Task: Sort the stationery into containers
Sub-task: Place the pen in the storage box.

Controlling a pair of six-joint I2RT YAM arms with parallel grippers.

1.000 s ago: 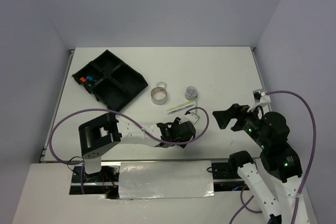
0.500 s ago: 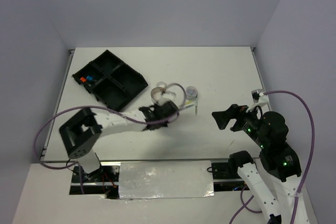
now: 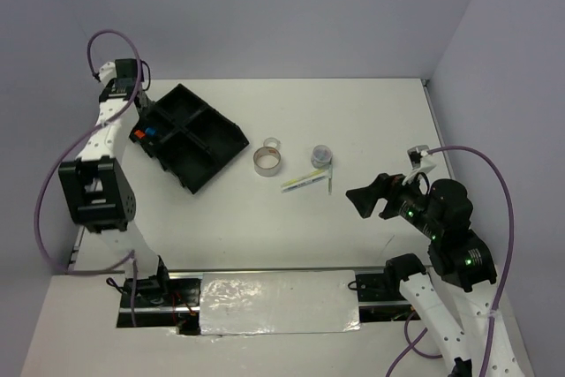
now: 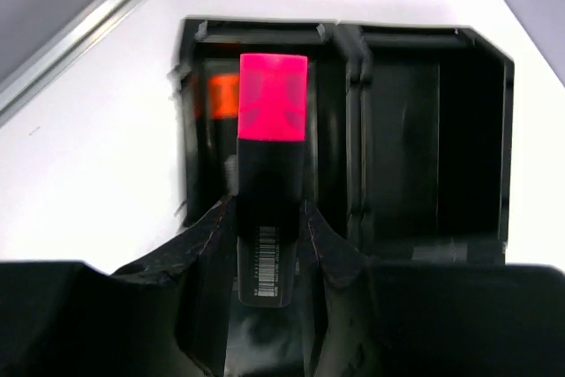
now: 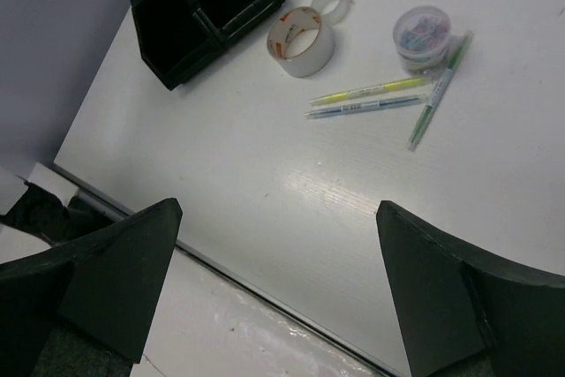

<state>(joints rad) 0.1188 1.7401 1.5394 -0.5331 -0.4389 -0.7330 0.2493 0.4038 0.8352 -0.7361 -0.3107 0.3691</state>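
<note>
Open table [image 3: 380, 112] stretching far right of the tray [image 3: 231, 141]; tape rolls [image 3: 268, 161], a small tub [image 3: 321, 155] and pens [image 3: 305, 179] crowding the strip just right of it; the left gripper [image 4: 269, 216], clamping a pink highlighter [image 4: 274, 121], hanging over its leftmost compartment.

My left gripper [image 4: 269, 218] holds the pink-capped black highlighter [image 4: 274, 130] over the black plastic four-compartment tray [image 3: 225, 134] at the white table's [image 3: 371, 112] far left. The orange-capped highlighter [image 4: 222, 96] lies in the compartment beneath. Right of the tray sits the greyish tape ring [image 3: 268, 161], with the smaller clear roll [image 3: 273, 142] just behind it and the thin pens [image 3: 305, 178] farther right.
</note>
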